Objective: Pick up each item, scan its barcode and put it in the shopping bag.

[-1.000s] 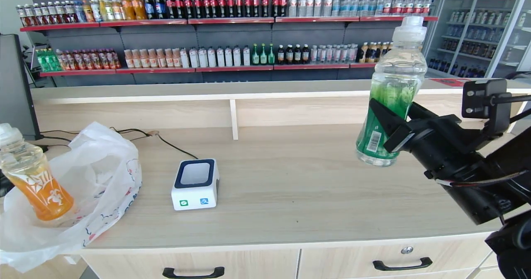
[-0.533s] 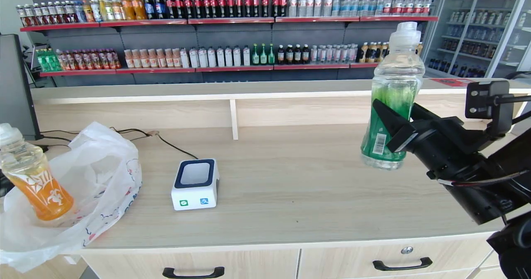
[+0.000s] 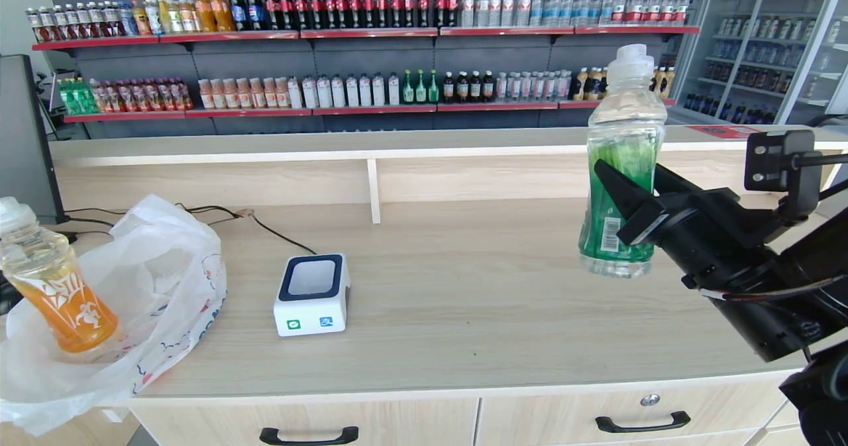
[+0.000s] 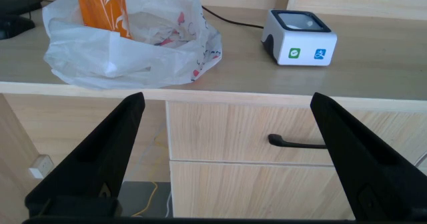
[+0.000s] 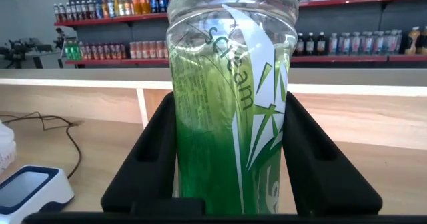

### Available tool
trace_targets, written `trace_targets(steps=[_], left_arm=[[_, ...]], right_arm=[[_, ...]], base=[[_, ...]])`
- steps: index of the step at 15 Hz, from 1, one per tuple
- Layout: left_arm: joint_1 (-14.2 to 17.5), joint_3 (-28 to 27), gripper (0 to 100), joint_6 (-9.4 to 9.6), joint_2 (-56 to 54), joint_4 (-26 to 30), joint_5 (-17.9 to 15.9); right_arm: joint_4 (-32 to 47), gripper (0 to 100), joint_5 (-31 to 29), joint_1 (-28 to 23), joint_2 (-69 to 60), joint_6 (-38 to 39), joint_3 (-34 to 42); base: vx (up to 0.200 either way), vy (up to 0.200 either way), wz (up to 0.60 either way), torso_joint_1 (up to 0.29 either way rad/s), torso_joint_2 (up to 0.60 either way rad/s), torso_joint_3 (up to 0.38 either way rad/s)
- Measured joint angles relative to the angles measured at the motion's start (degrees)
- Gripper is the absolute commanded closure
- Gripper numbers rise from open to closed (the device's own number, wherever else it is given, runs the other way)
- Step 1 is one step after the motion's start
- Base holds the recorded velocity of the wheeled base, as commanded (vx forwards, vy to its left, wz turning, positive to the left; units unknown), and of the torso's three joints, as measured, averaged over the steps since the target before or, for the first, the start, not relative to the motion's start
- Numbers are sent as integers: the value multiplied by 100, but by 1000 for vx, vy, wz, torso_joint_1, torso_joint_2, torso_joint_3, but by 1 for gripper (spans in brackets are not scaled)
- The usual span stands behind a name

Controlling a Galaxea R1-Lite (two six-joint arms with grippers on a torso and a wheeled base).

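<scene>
My right gripper (image 3: 646, 201) is shut on a clear bottle with a green label (image 3: 621, 174), held upright above the right side of the counter, barcode facing the front. In the right wrist view the green bottle (image 5: 230, 111) stands between the two black fingers (image 5: 143, 157). The white scanner (image 3: 312, 293) with a dark-framed window sits at the counter's middle left; it shows again as the scanner (image 4: 297, 37). An orange drink bottle (image 3: 50, 280) stands in the white plastic shopping bag (image 3: 165, 280) at the left. My left gripper (image 4: 227, 151) is open a little above the height of the counter's front edge, in front of the drawers.
A black cable (image 3: 265, 227) runs from the scanner to the back left. A raised wooden ledge (image 3: 371, 161) closes off the counter's back. Drawers with black handles (image 3: 641, 425) lie under the front edge. Shelves of bottles (image 3: 371, 42) stand far behind.
The right gripper has tilted the green bottle back to upright and lowered it slightly, shifting it a little to the right. The barcode has turned more to the front. The left side is unchanged.
</scene>
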Motion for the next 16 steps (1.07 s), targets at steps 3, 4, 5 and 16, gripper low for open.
trace_targets(steps=[3, 4, 5, 16], left_arm=[[0, 0, 0, 2, 0, 0, 0], [0, 0, 0, 11, 0, 0, -2], [0, 0, 0, 13, 0, 0, -2], [0, 0, 0, 4, 0, 0, -2]], right_arm=[[0, 100, 0, -7, -69, 6, 40], [-2, 100, 2, -11, -80, 6, 40], [-2, 100, 0, -11, -88, 6, 41], [-2, 100, 0, -11, -85, 46, -26]], base=[[0, 0, 0, 0, 0, 0], [0, 0, 0, 0, 0, 0], [0, 0, 0, 0, 0, 0], [0, 36, 0, 0, 1, 0]])
